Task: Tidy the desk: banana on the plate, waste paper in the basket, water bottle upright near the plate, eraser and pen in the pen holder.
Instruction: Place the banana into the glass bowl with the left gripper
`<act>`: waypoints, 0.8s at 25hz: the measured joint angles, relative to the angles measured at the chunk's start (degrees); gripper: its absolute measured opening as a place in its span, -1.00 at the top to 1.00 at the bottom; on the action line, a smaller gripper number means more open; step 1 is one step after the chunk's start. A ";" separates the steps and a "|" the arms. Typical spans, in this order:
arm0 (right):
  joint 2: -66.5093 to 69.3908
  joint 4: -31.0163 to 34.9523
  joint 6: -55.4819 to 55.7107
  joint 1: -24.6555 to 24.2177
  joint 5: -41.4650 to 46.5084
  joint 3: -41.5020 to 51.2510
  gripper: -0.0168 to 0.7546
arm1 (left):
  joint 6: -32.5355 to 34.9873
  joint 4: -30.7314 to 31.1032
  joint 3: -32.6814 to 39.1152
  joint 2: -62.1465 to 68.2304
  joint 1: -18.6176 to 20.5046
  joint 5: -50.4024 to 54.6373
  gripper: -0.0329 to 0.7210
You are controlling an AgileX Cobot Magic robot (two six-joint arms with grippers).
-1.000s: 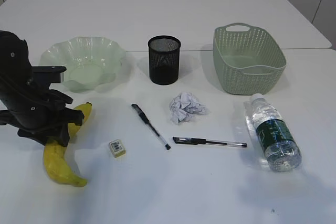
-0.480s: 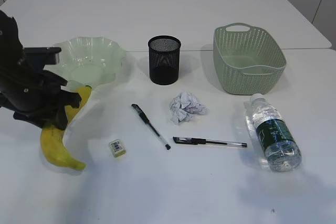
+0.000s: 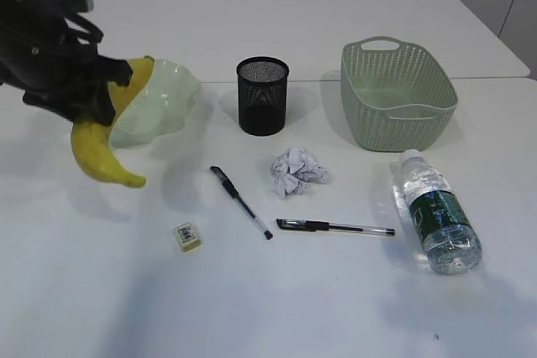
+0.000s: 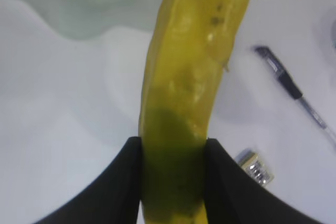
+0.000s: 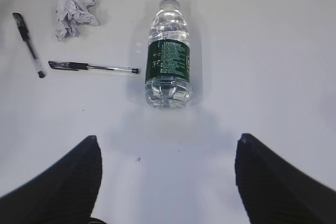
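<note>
In the left wrist view, two black fingers (image 4: 118, 182) are seen at the bottom of the frame, clamped on either side of the banana (image 4: 194, 77), which runs from between them up to the top edge. The left gripper (image 3: 84, 94) is thus clenched on the fruit part-way along its length. In the exterior view the banana (image 3: 105, 144) is carried clear of the desk (image 3: 336, 308) at the upper left of the frame, its lower tip hanging free and its upper end raised over the near rim of the plate (image 3: 172, 98).

The step in hand is judged to be the first one: the banana is being brought to the plate and is not yet laid in it. For the next move, the fruit would have to be taken further over the dish's hollow, lowered, and only then released, so that it does not tip over the wavy rim.

The right gripper (image 5: 168, 182) is seen spread wide at the bottom of its own view, holding nothing, above bare desk just below the lying water bottle (image 5: 168, 56). In the exterior view, the two pens (image 3: 336, 227), the eraser (image 3: 187, 236) and the waste paper (image 3: 296, 170) lie untouched mid-frame, with the pen holder (image 3: 263, 96) and the basket (image 3: 396, 98) behind them.
</note>
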 joint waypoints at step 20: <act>0.00 0.00 0.00 0.00 0.09 0.00 -0.56 | -2.78 -14.25 -27.77 17.69 9.83 -3.30 0.32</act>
